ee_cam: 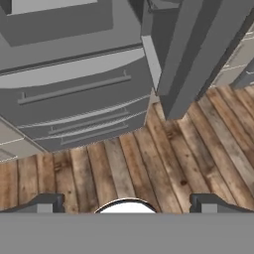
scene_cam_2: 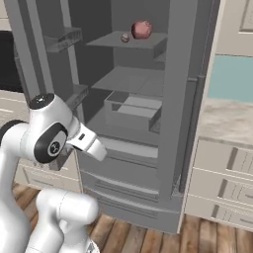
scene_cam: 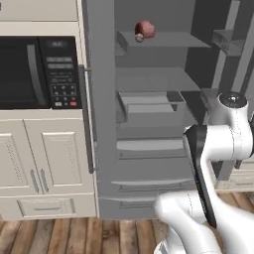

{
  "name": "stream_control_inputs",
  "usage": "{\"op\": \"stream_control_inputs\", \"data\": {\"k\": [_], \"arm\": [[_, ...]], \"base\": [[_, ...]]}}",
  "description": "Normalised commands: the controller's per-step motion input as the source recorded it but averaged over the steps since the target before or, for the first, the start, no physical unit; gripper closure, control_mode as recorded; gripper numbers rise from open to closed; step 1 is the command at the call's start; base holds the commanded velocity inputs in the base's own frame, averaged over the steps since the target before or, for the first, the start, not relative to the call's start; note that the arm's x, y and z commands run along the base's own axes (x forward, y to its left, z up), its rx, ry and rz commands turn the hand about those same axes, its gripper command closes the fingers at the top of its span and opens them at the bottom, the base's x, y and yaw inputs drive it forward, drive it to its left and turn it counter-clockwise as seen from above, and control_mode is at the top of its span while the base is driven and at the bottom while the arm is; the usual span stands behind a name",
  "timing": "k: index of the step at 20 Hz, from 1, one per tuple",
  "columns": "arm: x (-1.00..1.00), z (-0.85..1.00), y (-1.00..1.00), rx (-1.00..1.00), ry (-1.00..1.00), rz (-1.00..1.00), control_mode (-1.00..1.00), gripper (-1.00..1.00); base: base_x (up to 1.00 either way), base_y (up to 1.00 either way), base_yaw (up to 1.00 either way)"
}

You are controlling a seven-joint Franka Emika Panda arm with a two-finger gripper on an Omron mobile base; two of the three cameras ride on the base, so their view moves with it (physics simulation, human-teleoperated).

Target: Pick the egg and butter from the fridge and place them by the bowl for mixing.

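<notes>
- The fridge (scene_cam: 149, 124) stands open, grey inside, with shelves above and drawers below; its long bar handle (scene_cam: 87, 119) runs down the door edge nearest the microwave (scene_cam: 34, 72)
- The egg (scene_cam: 139, 37), small and pale, lies on the top shelf of the fridge (scene_cam_2: 133, 113); it sits just beside a bigger lumpy red-pink chunk (scene_cam: 146, 29), close enough that I cannot tell whether they touch
- From the right base view the egg (scene_cam_2: 125, 37) lies to the left of the red-pink chunk (scene_cam_2: 142, 29), both near the front edge of that same top shelf
- A shallow open drawer (scene_cam_2: 132, 109) sits in the middle of the fridge, below the two shelves
- The claw (ee_cam: 128, 204) hangs low in front of the fridge (ee_cam: 74, 59), looking down at the bottom drawers and the wooden floor (ee_cam: 149, 158); its two dark tips stand far apart at the bottom corners, wide open, with nothing between them
- The white arm (scene_cam: 218, 144) bends in front of the lower half of the fridge, well below the egg
- A pale table (scene_cam_2: 227, 118) lies to the right of the fridge, above cream drawers (scene_cam_2: 222, 173)
</notes>
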Motion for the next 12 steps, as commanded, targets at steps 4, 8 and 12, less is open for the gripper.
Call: {"op": "stream_control_inputs", "data": {"k": [4,8,12], "arm": [[0.00,0.00,0.00,0.00,0.00,0.00,1.00,-1.00],[0.00,0.00,0.00,0.00,0.00,0.00,1.00,-1.00],[0.00,0.00,0.00,0.00,0.00,0.00,1.00,-1.00]], "base": [[0.64,0.19,0.00],[0.60,0.23,0.00],[0.64,0.29,0.00]]}}
